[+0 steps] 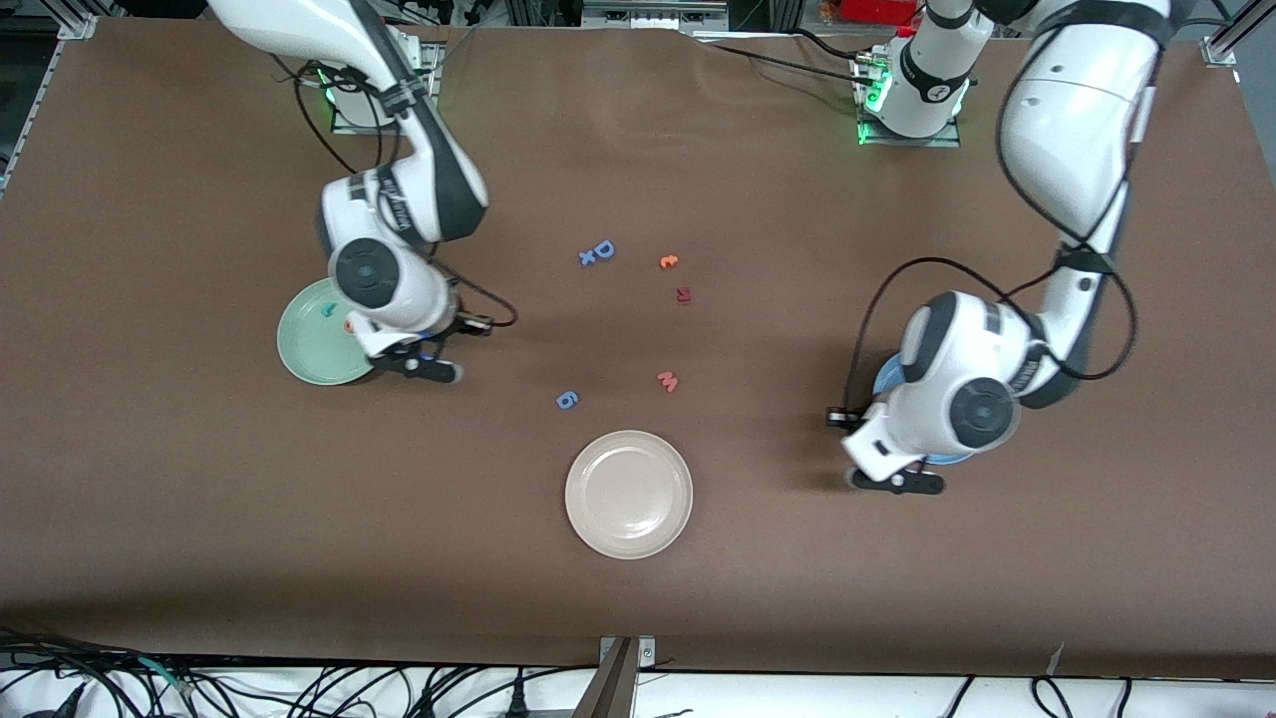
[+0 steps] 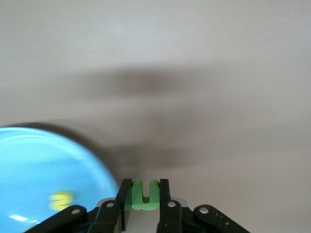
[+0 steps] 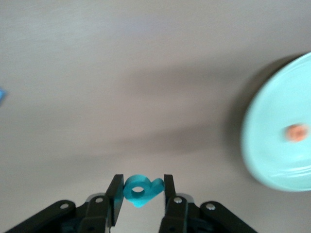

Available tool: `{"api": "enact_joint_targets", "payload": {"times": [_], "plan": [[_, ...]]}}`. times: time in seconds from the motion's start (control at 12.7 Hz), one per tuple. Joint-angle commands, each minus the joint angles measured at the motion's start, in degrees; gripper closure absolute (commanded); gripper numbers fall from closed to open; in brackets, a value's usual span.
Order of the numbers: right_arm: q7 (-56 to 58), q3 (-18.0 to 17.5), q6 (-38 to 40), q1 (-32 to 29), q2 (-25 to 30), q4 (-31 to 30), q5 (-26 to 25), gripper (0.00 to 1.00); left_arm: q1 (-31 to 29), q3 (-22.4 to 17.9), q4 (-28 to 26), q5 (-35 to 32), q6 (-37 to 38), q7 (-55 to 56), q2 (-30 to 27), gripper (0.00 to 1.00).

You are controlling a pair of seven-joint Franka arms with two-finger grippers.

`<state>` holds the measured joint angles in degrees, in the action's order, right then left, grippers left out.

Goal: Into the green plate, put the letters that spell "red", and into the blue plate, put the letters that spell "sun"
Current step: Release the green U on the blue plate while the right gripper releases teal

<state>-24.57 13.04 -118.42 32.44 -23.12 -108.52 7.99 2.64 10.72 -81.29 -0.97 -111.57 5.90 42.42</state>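
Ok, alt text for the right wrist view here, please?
The right end effector is shut on a teal letter d above the brown table. Off to one side lies the green plate with an orange letter in it.

The brown table point(image 1: 199, 519) carries three plates: the green plate point(image 1: 309, 349) toward the right arm's end, the blue plate point(image 1: 887, 379) toward the left arm's end, and a cream-white plate point(image 1: 629, 494) nearest the front camera. Small foam letters point(image 1: 638, 309) lie between them.
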Motion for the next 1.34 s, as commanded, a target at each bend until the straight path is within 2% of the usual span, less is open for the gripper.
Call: {"api": "enact_joint_targets", "payload": {"times": [0.0, 0.16, 0.31, 0.39, 0.47, 0.63, 0.79, 1.02, 1.1, 1.18, 1.26], "plan": [[11.78, 5.57, 1.62, 0.34, 0.53, -2.56, 0.54, 0.65, -2.63, 0.35, -7.61, -0.26, 0.74, -4.84, -4.35, 0.97], [19.79, 9.53, 1.27, 0.34, -0.08, -4.93, 0.63, 0.64, -3.25, 0.44, -11.68, -2.53, 0.56, -6.24, -6.99, 0.97], [24.11, 10.6, 1.52, -1.58, -0.78, -7.92, 0.63, 0.64, -5.09, 0.53, -13.27, -3.07, -0.75, -8.43, -7.01, 0.93], [26.57, 10.78, 1.79, -2.99, -0.7, -9.76, 0.63, 0.64, -5.88, 0.53, -13.28, -2.99, -2.24, -10.97, -6.57, 0.74], [28.6, 10.78, 1.53, -5.09, -0.78, -11.26, 0.63, 0.64, -5.89, 0.44, -13.36, -2.9, -2.34, -10.91, -6.48, 0.01], [30.98, 10.69, 0.83, -7.3, -2.62, -11.27, 0.71, 0.64, -5.89, 0.53, -13.36, -2.37, -1.99, -10.91, -6.56, 0.0], [31.08, 10.6, 0.91, -7.22, -3.24, -11.36, 2.73, 0.64, -5.89, 0.62, -13.02, -2.28, -1.9, -11.17, -6.74, 0.0], [31.08, 10.34, 1.0, -7.22, -3.59, -11.36, 3.0, 0.62, -5.11, 1.05, -10.83, -2.28, -0.85, -11.35, -9.01, 0.0], [31.08, 10.34, 1.18, -7.22, -3.6, -11.36, 3.0, 0.54, -5.01, 1.14, -10.47, -2.28, -0.76, -11.26, -10.5, 0.0], [30.99, 10.34, 1.35, -7.22, -3.6, -11.27, 3.0, 0.29, -5.01, 1.14, -10.46, -2.37, -0.76, -11.26, -12.52, 0.0], [30.99, 10.34, 1.61, -7.22, -3.34, -11.01, 3.0, 0.12, -4.93, 1.4, -10.46, -2.89, -0.24, -11.26, -14.28, 0.0]]}}
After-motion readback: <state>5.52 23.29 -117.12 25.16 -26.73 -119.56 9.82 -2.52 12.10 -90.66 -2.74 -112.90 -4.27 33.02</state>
